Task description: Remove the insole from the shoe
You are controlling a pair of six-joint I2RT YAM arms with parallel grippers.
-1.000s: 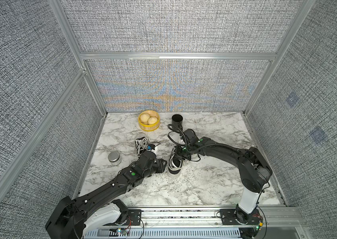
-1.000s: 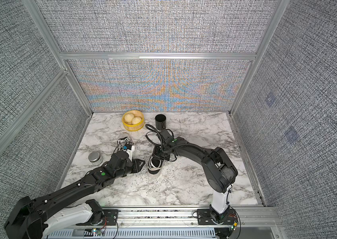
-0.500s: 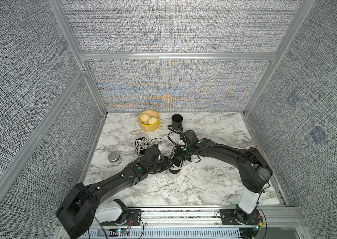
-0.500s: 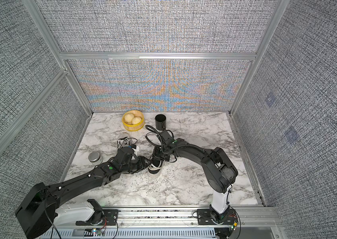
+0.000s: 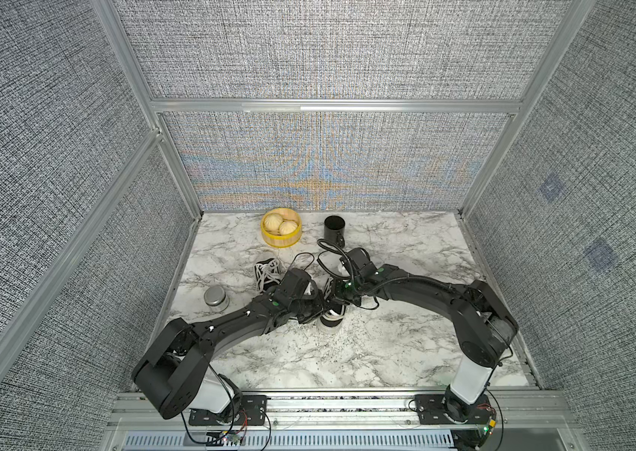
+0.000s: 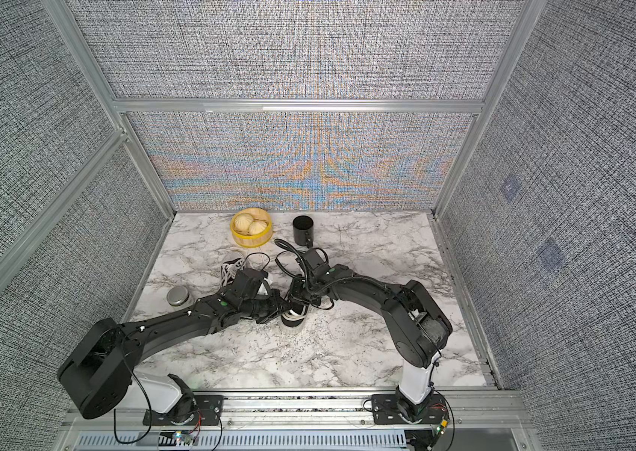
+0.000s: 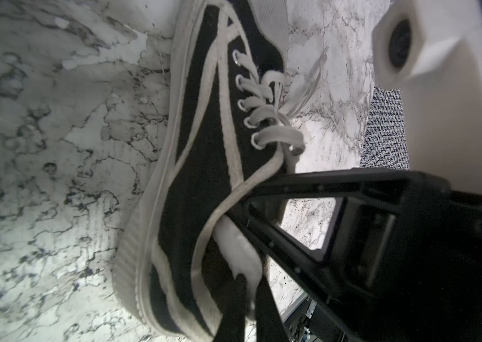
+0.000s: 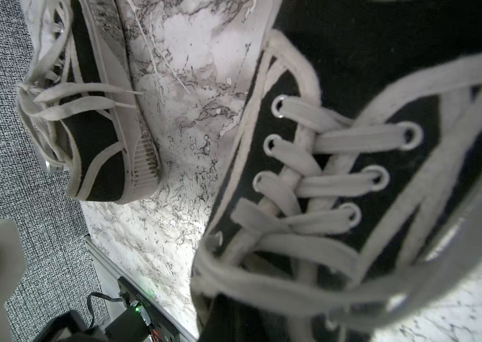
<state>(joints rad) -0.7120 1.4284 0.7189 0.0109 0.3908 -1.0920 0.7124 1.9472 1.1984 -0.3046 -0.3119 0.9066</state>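
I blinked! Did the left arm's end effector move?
Yes, the left end effector moved away from the round tin, toward the shoe.

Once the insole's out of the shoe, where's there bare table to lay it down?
Bare marble: the wide front strip on the near side of the shoe, and the far right area beside the black cup. Crowded: the middle, where left arm and right arm meet, and the left, with second shoe, tin and steamer.

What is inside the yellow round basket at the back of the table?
In the basket lie two pale buns, side by side. The bottom under them is covered.
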